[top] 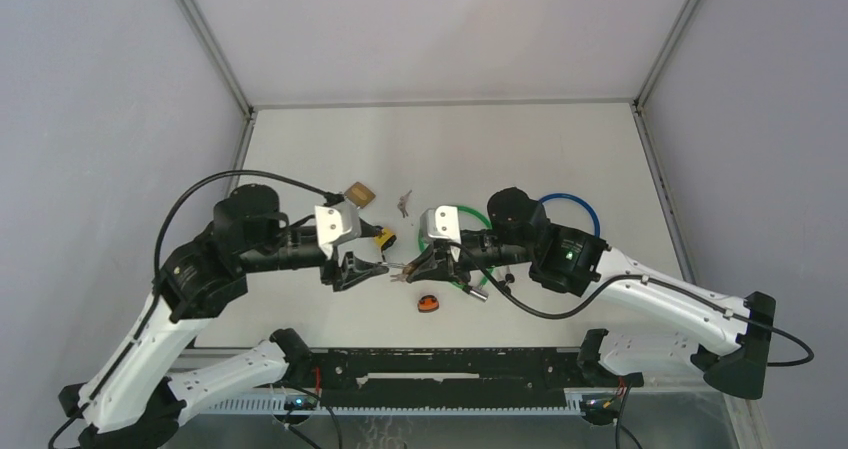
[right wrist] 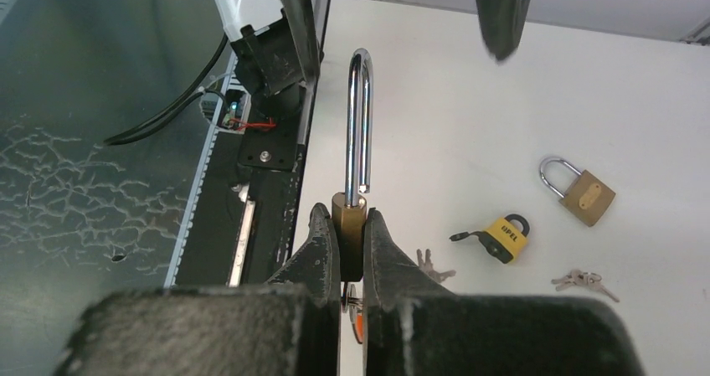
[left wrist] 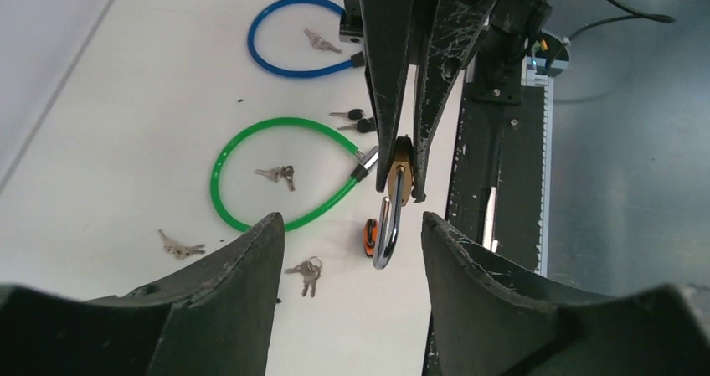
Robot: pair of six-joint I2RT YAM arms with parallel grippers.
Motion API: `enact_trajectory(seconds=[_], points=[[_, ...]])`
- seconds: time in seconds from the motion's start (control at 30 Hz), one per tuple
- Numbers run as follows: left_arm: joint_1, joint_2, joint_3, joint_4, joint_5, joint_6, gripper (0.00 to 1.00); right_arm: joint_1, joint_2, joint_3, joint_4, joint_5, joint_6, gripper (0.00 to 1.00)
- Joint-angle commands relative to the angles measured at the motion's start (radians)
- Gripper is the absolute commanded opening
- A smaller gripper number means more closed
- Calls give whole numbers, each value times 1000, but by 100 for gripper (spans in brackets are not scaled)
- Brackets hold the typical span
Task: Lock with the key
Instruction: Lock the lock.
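Room: grey walls close in a white table (top: 500,149).
Left gripper (left wrist: 350,221): its fingers (left wrist: 239,280) stand wide apart and grasp nothing. The end of the shackle sits in the gap between them, touching neither as far as shows.
Brass lock (top: 358,193): lies on the table, far of the left gripper.
Yellow lock (top: 384,237): lies on the table between the brass lock and the left gripper.
Keys (top: 403,203): a loose bunch lies on the table just right of the brass lock, and more bunches lie near the cables. Whether a key sits in the padlock cannot be told.
Padlock (left wrist: 398,179): held off the table mid-scene between the two grippers, with its shackle pointing left.
Right gripper (right wrist: 349,225): its fingers (right wrist: 385,254) are almost closed, clamped on the padlock's brass body from both sides.
Green cable (left wrist: 215,175): a loop flat on the table beneath the right gripper.
Blue cable (left wrist: 249,37): a loop farther right, beside the right arm.
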Motion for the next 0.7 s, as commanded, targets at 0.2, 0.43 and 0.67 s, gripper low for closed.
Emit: enact_trajectory(seconds=[0.2,0.43,0.67], points=[[-65,25,-60,77,-7,-27,44,4,-45,39,50,-18,-38,0],[-71,37,-41,75,-6,-25,0,-2,-45,38,50,-11,-42,0],[-82,33,-47,96,-51,-20,0,-13,-46,39,65,71,-20,10]])
